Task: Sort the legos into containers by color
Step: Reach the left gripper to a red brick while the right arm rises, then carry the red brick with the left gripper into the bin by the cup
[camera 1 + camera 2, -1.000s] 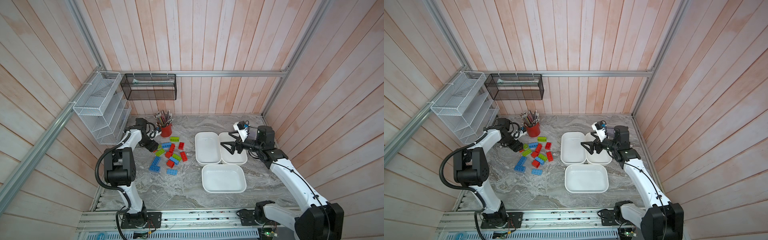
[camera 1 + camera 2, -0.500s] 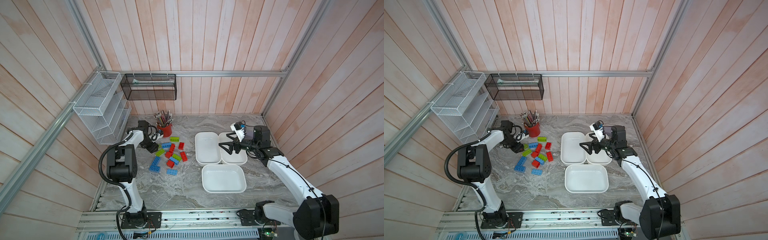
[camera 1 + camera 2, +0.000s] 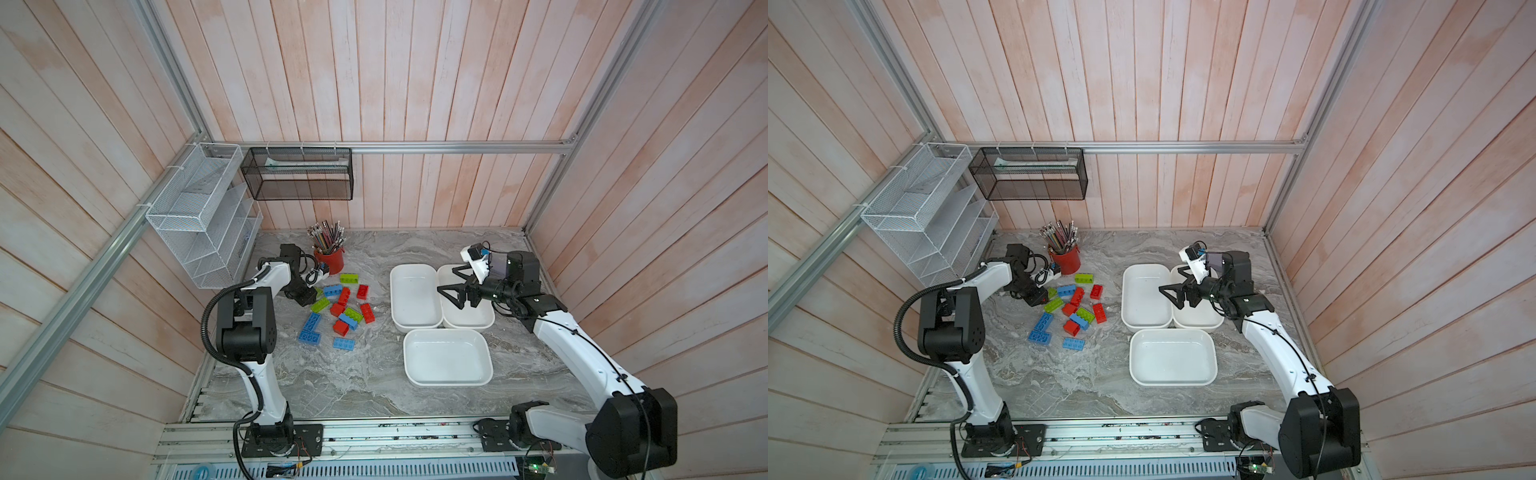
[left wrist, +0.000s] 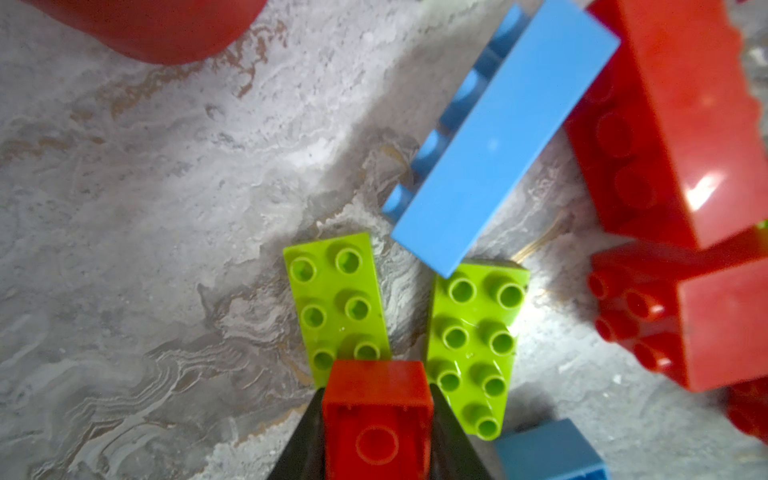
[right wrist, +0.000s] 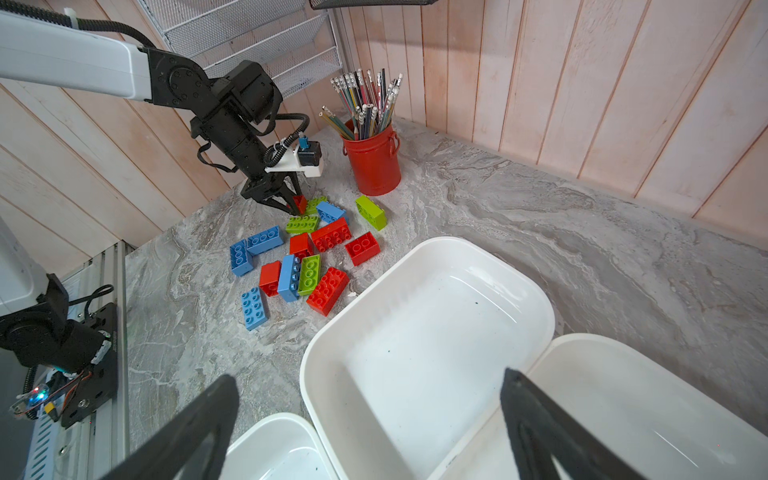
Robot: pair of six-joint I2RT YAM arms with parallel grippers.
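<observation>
The legos (image 3: 343, 309) lie in a loose pile of red, green and blue bricks left of the containers. My left gripper (image 4: 376, 390) is shut on a small red brick (image 4: 376, 419) at the pile's far-left edge, low over the table; its hollow underside faces the wrist camera. Two green bricks (image 4: 336, 299) (image 4: 473, 340) and a blue brick (image 4: 498, 137) lie just beyond it. In both top views three white tubs (image 3: 413, 303) (image 3: 469, 318) (image 3: 446, 357) stand empty. My right gripper (image 5: 370, 376) hangs wide open above the two far tubs, holding nothing.
A red pencil cup (image 3: 330, 259) stands right behind the pile, close to my left gripper (image 3: 309, 296). A white wire rack (image 3: 199, 216) and a black mesh basket (image 3: 297, 174) hang on the walls. Wooden walls close the table on three sides.
My left gripper has closed its jaws onto the small red brick at the pile's edge. The right gripper has drifted slightly over the tubs and stays wide open.
</observation>
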